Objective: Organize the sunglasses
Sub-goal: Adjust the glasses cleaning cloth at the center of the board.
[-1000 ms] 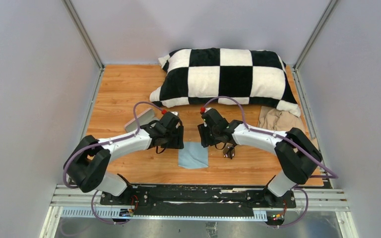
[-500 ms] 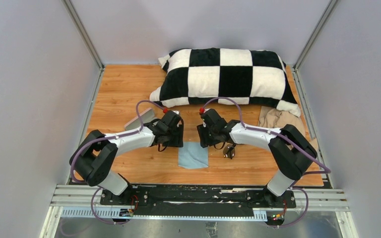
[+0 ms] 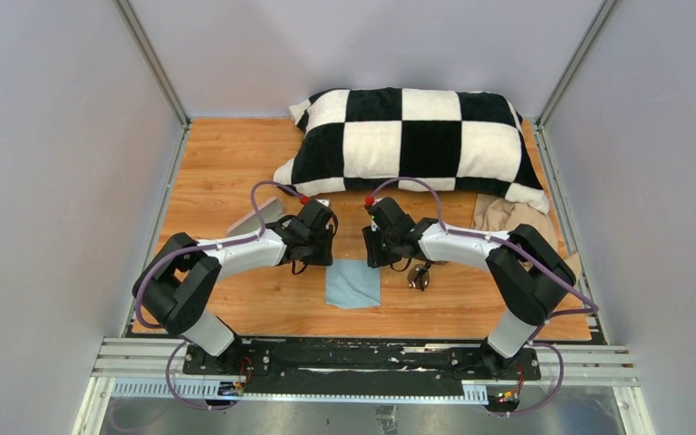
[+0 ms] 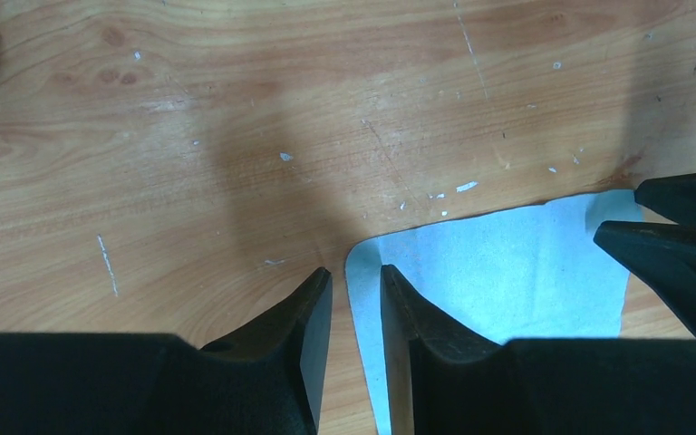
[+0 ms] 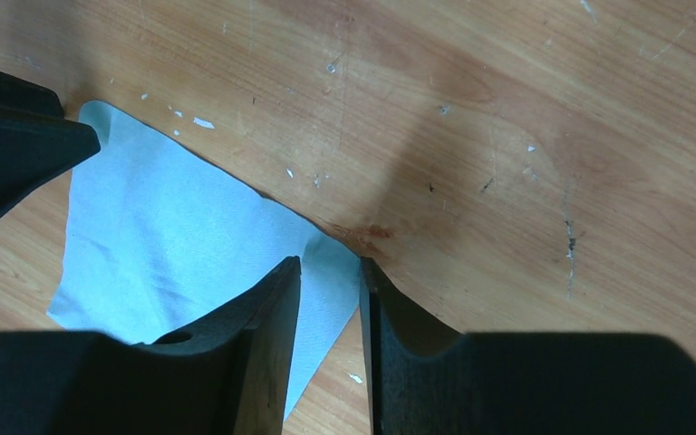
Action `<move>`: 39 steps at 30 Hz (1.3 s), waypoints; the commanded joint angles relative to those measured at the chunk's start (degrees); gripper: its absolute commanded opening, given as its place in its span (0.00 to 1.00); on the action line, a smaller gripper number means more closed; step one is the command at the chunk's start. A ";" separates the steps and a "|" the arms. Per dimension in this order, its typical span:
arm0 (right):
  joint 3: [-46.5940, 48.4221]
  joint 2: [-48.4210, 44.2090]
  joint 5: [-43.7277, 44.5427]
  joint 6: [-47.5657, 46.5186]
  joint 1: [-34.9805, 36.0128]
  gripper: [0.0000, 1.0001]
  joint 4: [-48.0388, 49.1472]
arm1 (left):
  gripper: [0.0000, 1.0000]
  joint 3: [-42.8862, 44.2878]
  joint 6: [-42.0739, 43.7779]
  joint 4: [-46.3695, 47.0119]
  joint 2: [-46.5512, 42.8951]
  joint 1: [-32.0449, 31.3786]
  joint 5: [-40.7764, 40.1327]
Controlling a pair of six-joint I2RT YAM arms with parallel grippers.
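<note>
The sunglasses [image 3: 419, 276] lie on the wooden table just right of the light blue cloth [image 3: 353, 284], below my right wrist; neither wrist view shows them. My left gripper [image 3: 323, 256] is at the cloth's far left corner. In the left wrist view its jaws [image 4: 355, 276] stand slightly apart, with the cloth's [image 4: 507, 263] edge between them. My right gripper [image 3: 378, 258] is at the far right corner. Its jaws [image 5: 329, 265] are also slightly apart astride the cloth's [image 5: 172, 245] corner. The cloth lies flat.
A pinkish-grey case [image 3: 256, 217] lies left of my left wrist. A black-and-white checked pillow [image 3: 412, 140] fills the back of the table. A beige cloth [image 3: 507, 217] lies at the right, by the pillow.
Both arms have drawn their elbows inward a little. The two grippers stay at the cloth's far corners, and the cloth and sunglasses have not moved.
</note>
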 commanded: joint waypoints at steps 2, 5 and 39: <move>-0.90 0.50 -1.26 1.06 0.16 0.31 0.02 | 0.32 -0.08 0.91 -1.47 1.02 0.25 0.51; -1.07 0.04 -0.66 1.21 0.19 0.23 0.02 | 0.24 -0.71 0.55 -0.94 0.55 0.25 1.51; 1.13 -3.37 4.09 -1.58 -0.73 0.00 -2.88 | 0.00 1.67 0.71 3.38 -3.36 0.29 5.71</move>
